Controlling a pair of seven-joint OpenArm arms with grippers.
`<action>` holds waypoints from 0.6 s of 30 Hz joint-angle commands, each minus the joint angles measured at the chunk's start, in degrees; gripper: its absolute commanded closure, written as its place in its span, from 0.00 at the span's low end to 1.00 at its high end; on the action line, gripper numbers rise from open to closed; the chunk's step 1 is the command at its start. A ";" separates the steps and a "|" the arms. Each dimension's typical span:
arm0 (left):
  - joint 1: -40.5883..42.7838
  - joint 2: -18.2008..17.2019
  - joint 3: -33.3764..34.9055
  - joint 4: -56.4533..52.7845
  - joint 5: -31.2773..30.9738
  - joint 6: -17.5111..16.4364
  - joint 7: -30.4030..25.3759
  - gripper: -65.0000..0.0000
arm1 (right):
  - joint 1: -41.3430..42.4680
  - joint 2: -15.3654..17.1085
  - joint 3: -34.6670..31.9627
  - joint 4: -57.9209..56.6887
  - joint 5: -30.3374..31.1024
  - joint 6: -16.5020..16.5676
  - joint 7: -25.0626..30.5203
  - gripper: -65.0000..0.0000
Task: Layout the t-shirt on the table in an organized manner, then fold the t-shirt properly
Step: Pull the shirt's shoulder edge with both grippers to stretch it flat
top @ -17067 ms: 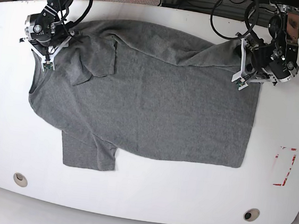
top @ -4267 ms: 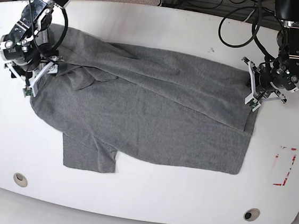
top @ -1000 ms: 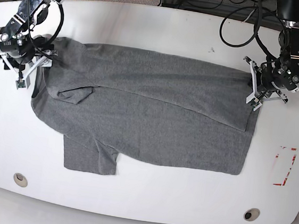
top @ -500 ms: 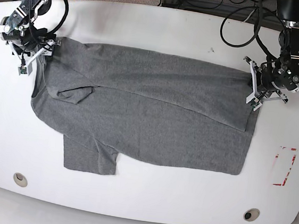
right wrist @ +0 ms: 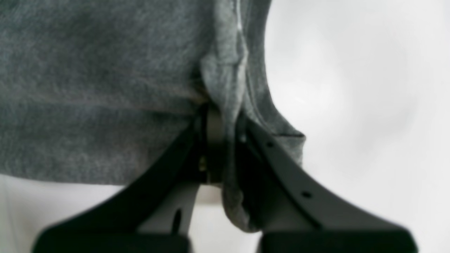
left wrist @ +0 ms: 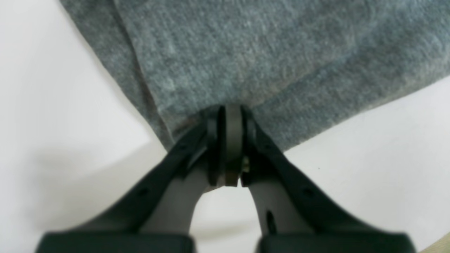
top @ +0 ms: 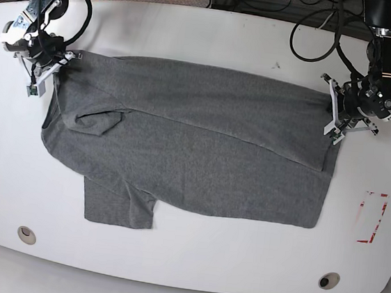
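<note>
Pinching the t-shirt [top: 196, 139] at opposite far corners, left pincer [top: 333, 130] and right pincer [top: 35, 85] clamp tight on cloth over the bench [top: 183, 264].

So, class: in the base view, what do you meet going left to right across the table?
Right gripper → t-shirt → left gripper → sticker.
</note>
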 commanded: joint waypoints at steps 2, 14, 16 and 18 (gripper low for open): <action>1.16 -0.57 -0.10 -0.74 3.32 -0.08 4.91 1.00 | -0.54 0.97 0.12 0.79 -1.45 -0.12 -1.15 1.00; 3.79 -0.57 -5.38 -0.47 3.14 -0.08 4.91 1.00 | -4.06 2.11 -0.06 4.04 -1.19 -0.12 -1.24 1.00; 4.76 -0.57 -5.99 -0.21 3.05 -0.08 4.91 1.00 | -5.55 1.94 -0.06 5.54 -1.19 -0.12 -1.24 1.00; 5.46 -0.57 -6.69 0.85 3.23 -0.08 4.91 1.00 | -6.70 1.85 -0.06 6.68 -1.19 -0.12 -1.32 1.00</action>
